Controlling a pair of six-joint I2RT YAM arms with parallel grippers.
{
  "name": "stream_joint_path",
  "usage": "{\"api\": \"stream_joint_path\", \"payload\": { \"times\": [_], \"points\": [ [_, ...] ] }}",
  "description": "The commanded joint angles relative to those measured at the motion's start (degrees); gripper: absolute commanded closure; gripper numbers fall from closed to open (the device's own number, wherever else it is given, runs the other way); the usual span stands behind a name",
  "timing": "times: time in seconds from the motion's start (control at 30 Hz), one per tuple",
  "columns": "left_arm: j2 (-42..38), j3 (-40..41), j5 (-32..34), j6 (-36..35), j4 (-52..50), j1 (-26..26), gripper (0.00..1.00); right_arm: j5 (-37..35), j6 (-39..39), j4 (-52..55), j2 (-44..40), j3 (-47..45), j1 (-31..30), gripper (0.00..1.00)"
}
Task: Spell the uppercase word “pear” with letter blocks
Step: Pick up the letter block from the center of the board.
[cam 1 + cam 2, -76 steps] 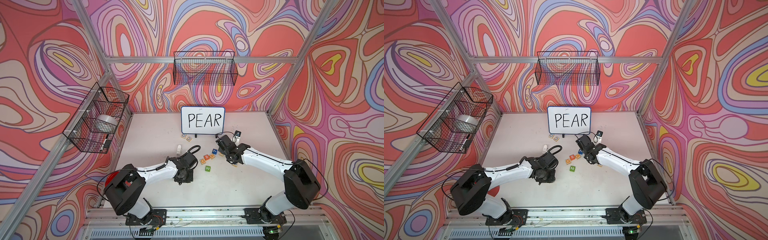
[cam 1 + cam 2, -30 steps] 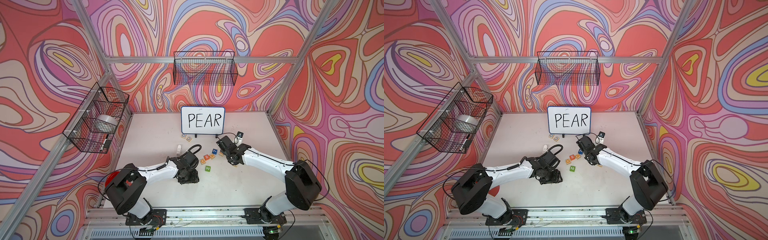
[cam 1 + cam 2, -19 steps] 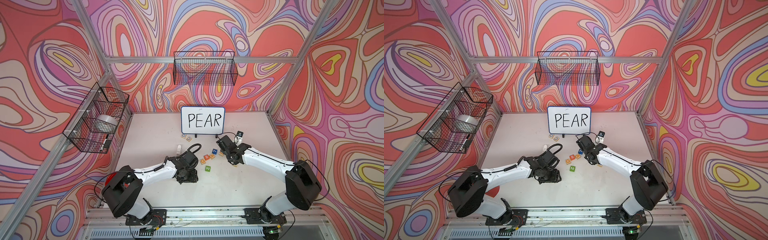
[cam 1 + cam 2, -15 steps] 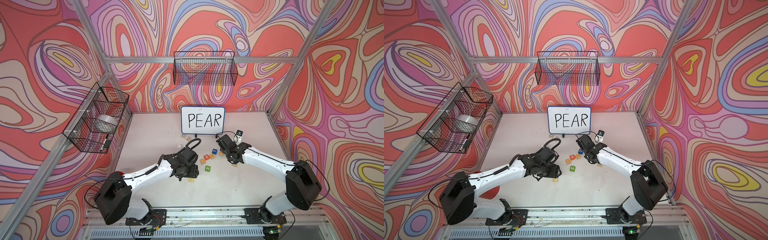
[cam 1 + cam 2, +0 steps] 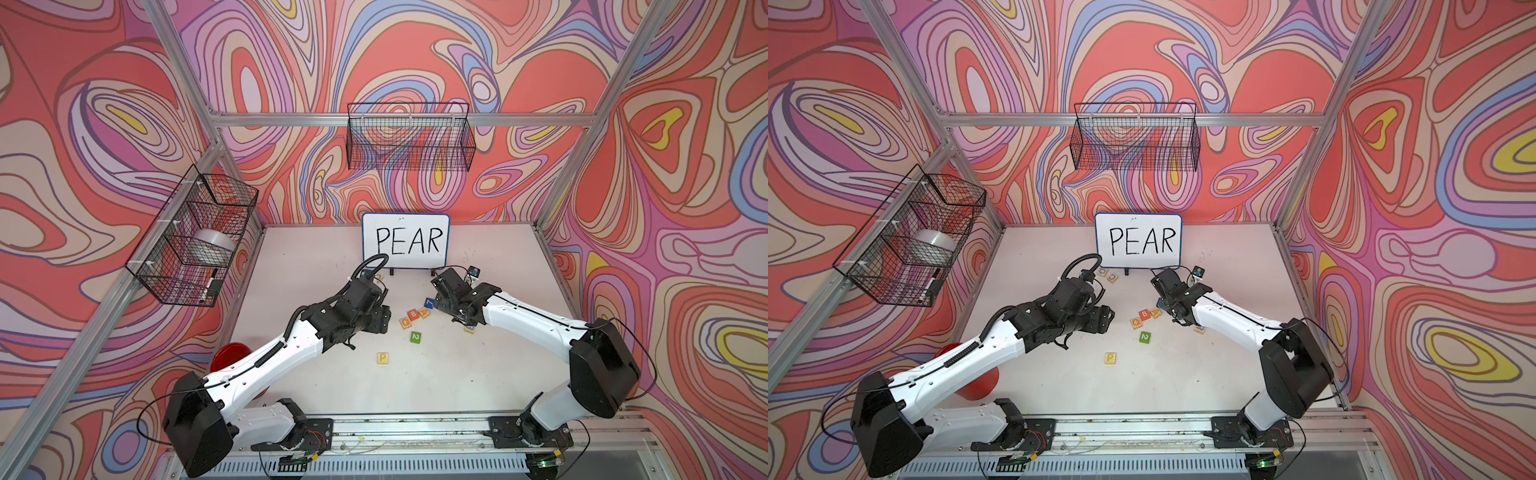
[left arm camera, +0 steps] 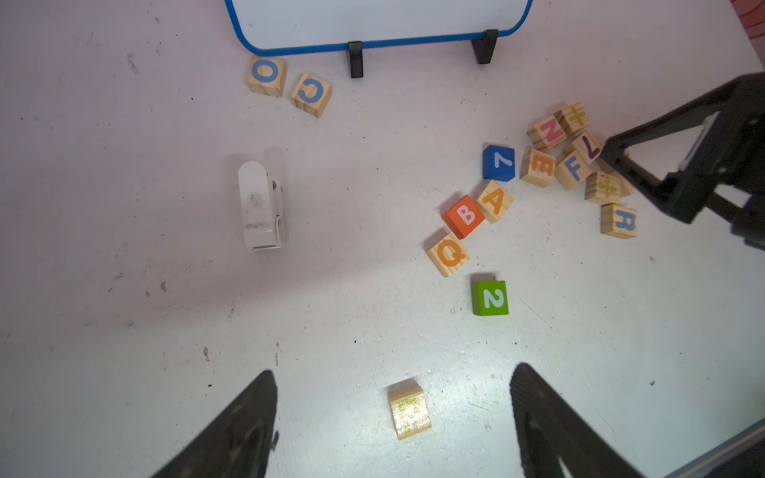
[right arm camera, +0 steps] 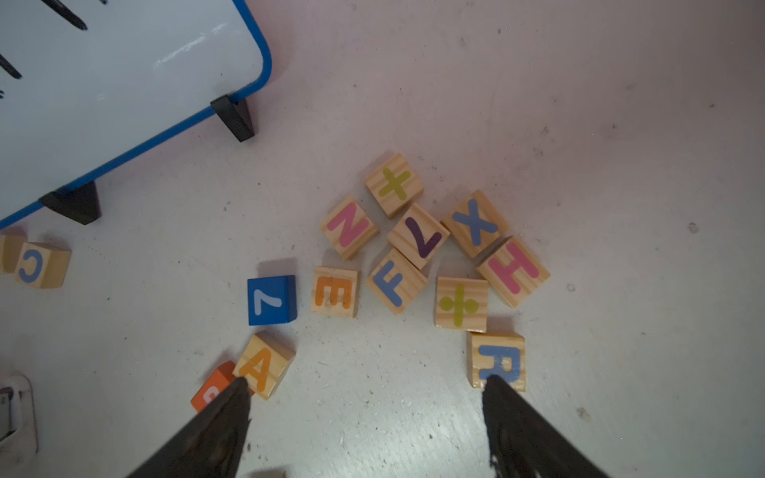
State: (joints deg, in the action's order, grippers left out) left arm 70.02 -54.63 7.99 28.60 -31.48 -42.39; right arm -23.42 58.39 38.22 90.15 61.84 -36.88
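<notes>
Since the earlier frames the left arm has lifted away from the near middle of the worktop (image 5: 478, 374), leaving the P block (image 5: 383, 358) lying alone there; the right arm has barely shifted. In the left wrist view the left end effector (image 6: 393, 418) hovers above the P block (image 6: 409, 409) with its jaws wide apart, one on each side of the block and touching nothing. The right end effector (image 7: 364, 430) likewise stands apart and empty above the block cluster: in the right wrist view one fingertip lies in line with the A block (image 7: 265, 366), the other with the R block (image 7: 496, 362); contact cannot be judged. The E block (image 7: 334, 292) lies just beside a blue 7 cube (image 7: 271, 300), with the A block just nearer the arms' bases. The A block touches a red B cube (image 6: 463, 216), and a green 2 cube (image 6: 489, 298) sits apart between this group and the P block. The R block lies at the near edge of a cluster of other wooden blocks. A white board (image 5: 405, 246) reading PEAR stands at the rear of the worktop.
</notes>
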Motion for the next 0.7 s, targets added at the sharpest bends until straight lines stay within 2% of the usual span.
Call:
{"api": "stream_joint_path", "payload": {
  "times": [0.0,0.17,0.4,0.53,0.67],
  "points": [
    [-1.60,2.24,1.51,0.18,2.01,0.84,0.16,3.32,1.17,0.94,3.96,1.80,-0.20,0.15],
    [-3.17,4.34,2.25,1.24,4.62,2.95,0.15,7.00,2.97,1.61,8.28,3.20,-0.21,0.23],
    [-4.18,5.87,1.91,1.17,4.77,4.90,0.14,5.22,5.38,1.32,11.01,4.07,-0.21,0.31],
    [-4.19,6.03,1.87,1.24,4.68,5.26,0.14,5.62,4.71,0.75,14.73,6.12,-0.21,0.39],
    [-4.10,6.20,2.03,1.40,4.70,5.65,0.14,4.16,4.39,1.94,17.49,7.93,-0.21,0.42]
  ]
}}
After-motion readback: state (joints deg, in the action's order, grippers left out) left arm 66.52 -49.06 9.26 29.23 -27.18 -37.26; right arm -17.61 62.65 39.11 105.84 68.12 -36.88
